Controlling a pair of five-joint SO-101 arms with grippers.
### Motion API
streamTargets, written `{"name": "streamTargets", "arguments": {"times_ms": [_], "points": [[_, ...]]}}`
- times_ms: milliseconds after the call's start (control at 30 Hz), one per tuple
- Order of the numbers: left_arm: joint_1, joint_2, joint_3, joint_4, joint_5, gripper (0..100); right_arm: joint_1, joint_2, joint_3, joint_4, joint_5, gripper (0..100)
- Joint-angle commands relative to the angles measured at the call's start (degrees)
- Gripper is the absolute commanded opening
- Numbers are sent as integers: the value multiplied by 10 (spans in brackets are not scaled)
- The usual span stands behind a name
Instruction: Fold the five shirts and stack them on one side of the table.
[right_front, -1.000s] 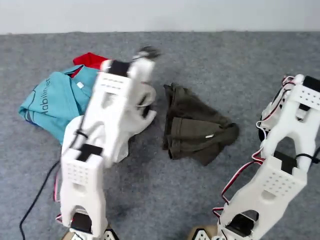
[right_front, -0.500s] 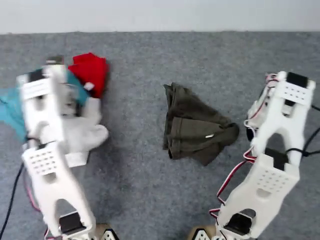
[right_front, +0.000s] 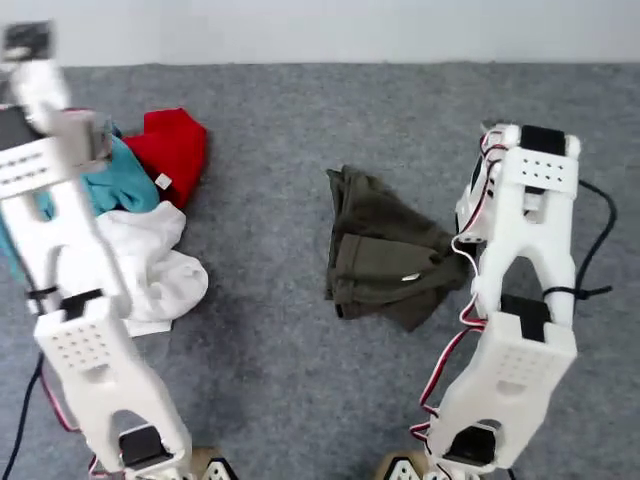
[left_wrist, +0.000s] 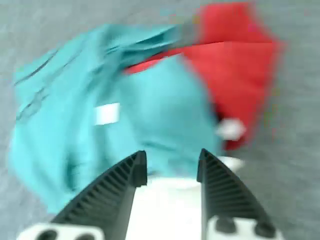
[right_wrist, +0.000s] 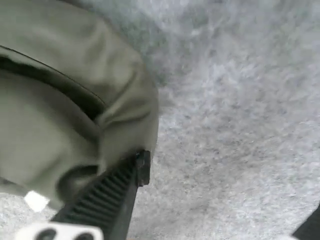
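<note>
My left pincer (left_wrist: 169, 167) hangs over the heap of clothes at the left side of the grey, carpet-textured tabletop (right_front: 290, 130). Its two black ribbed fingers (left_wrist: 131, 175) stand parted with a clear gap, and nothing is gripped between them. Below that gap lies a crumpled white cotton shirt (left_wrist: 167, 205). Beyond it a rumpled teal shirt with dark lettering (left_wrist: 95, 125) spreads wide, and a bright red shirt (left_wrist: 235, 85) is tucked partly under the teal one's far edge. From the high view these three touch one another, the red shirt farthest from me, the teal beside it and the white nearest. My right pincer (right_wrist: 225, 197) sits low at the right edge of a loosely bunched olive-green shirt (right_wrist: 65, 115), which lies alone near the middle of the tabletop, well apart from the heap. This pincer is spread wide and holds nothing. One ribbed finger (right_wrist: 120, 190) has its tip right at the olive cloth's folded hem, with bare grey surface across the gap.
</note>
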Motion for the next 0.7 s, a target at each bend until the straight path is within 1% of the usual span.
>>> {"name": "streamTargets", "arguments": {"times_ms": [0,67,167,267,367,500,600,667], "points": [[69,-95,30,12,4,171,-9,-63,-25,24,6,495],[88,-132,43,12,4,171,-15,-85,-24,25,18,495],[113,-200,62,12,4,171,-43,-120,-23,26,26,494],[142,-281,114,12,4,170,-89,-153,-4,26,26,494],[174,-366,208,12,-4,170,-152,-179,49,25,28,494],[191,-475,366,11,-78,167,-222,-190,107,23,29,494],[187,-548,475,11,-134,166,-248,-190,122,12,29,494],[185,-600,545,11,-148,166,-258,-190,130,10,28,494]]}}
